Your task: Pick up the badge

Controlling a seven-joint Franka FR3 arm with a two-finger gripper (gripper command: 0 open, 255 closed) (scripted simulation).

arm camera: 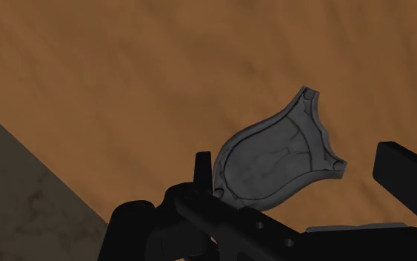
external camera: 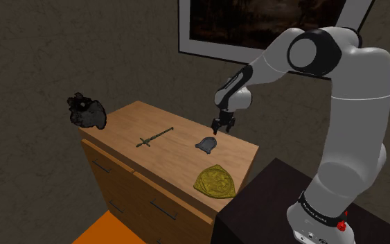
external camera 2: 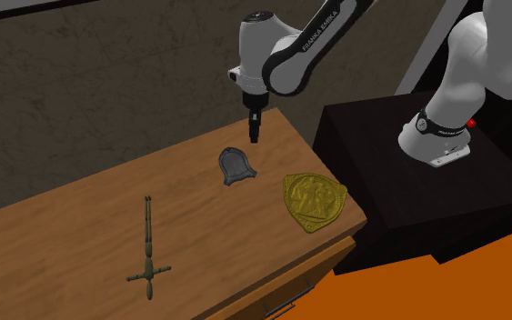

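Observation:
A small grey shield-shaped badge [external camera: 206, 145] [external camera 2: 235, 166] [arm camera: 277, 159] lies flat on the wooden dresser top [external camera: 172, 156]. My black gripper [external camera: 222, 127] [external camera 2: 255, 136] [arm camera: 303, 174] hangs a little above the dresser, just behind the badge and toward the wall. It is open: its fingers [arm camera: 407, 178] stand apart on either side of the badge without touching it. A larger gold shield-shaped emblem [external camera: 215, 181] [external camera 2: 314, 201] lies near the dresser's front corner, by the stand.
A thin dark cross-shaped piece [external camera: 154, 136] [external camera 2: 146, 245] lies further along the dresser top. A dark lumpy object [external camera: 87, 111] sits at the far corner. The black stand [external camera: 269, 208] adjoins the dresser. The wall is right behind the gripper.

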